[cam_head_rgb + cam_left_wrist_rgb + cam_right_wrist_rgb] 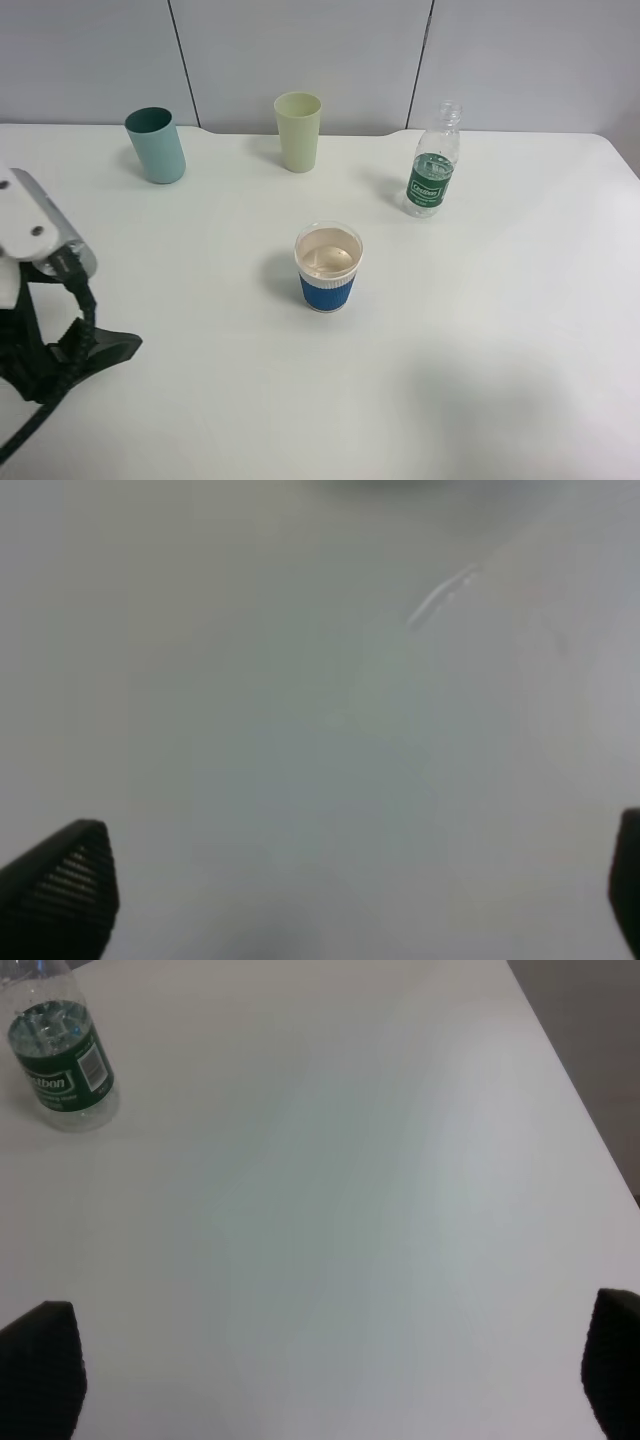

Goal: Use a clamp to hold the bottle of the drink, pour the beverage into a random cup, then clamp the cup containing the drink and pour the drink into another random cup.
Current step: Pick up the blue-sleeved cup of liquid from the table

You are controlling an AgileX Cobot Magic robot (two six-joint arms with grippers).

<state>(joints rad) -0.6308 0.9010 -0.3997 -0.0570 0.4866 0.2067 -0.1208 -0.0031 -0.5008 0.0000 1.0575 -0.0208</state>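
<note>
Bottle of the drink [432, 165] upright, uncapped, back right, on my right arm's side, I judge for a side grip | blue-sleeved paper cup [328, 268] centred, likely within both arms' reach | pale yellow-green tumbler [298, 130] behind it | left gripper [345, 885], right gripper [325, 1370]: jaws spread, holding nothing

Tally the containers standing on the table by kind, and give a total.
Cups: 3 (teal tumbler, pale yellow-green tumbler, blue-sleeved paper cup)
Bottles: 1 (clear bottle with a green label, no cap)
Total: 4
</note>
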